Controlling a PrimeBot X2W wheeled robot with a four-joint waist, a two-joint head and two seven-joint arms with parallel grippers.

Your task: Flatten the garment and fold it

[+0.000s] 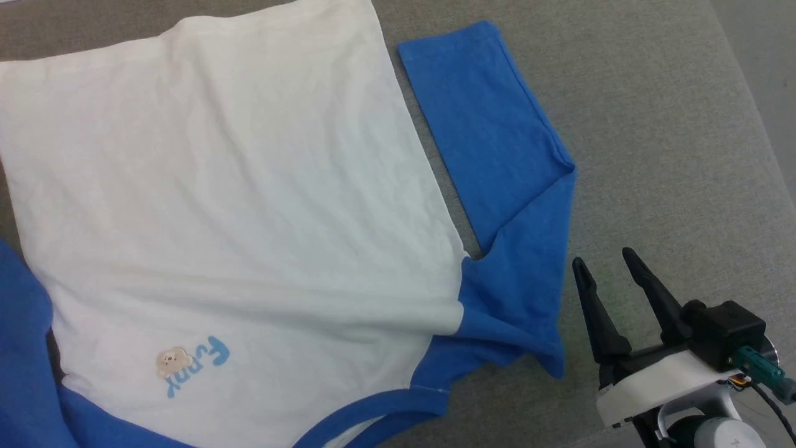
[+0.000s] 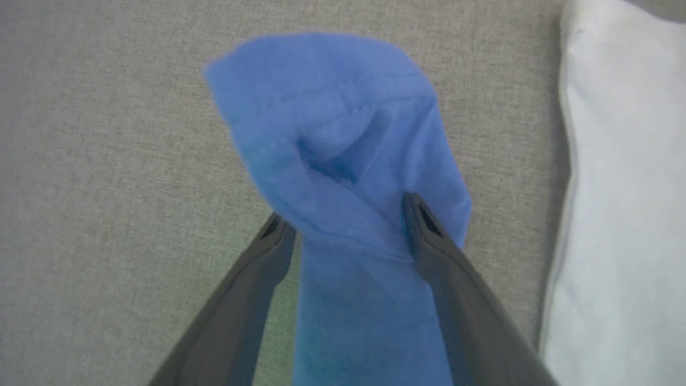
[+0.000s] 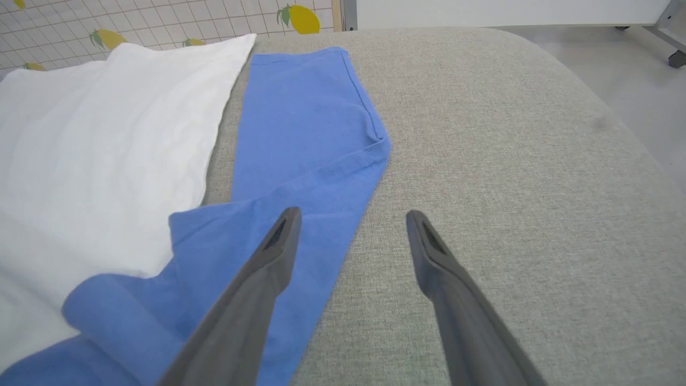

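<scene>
Both stood wide: your left pincer (image 2: 347, 210) straddled the raglan shirt's (image 1: 217, 186) bunched sleeve (image 2: 332, 107), your right pincer (image 1: 604, 257) hung clear. A shallow pinch could have slipped off.

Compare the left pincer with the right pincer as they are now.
The left pincer has a bunched blue sleeve between its fingers; the right pincer has bare grey surface between its own. The left pincer is right over its cloth, while the right pincer is off to the side of the flat sleeve, which is bent back at a fold. Both stand wide open, with long dark fingers.
</scene>
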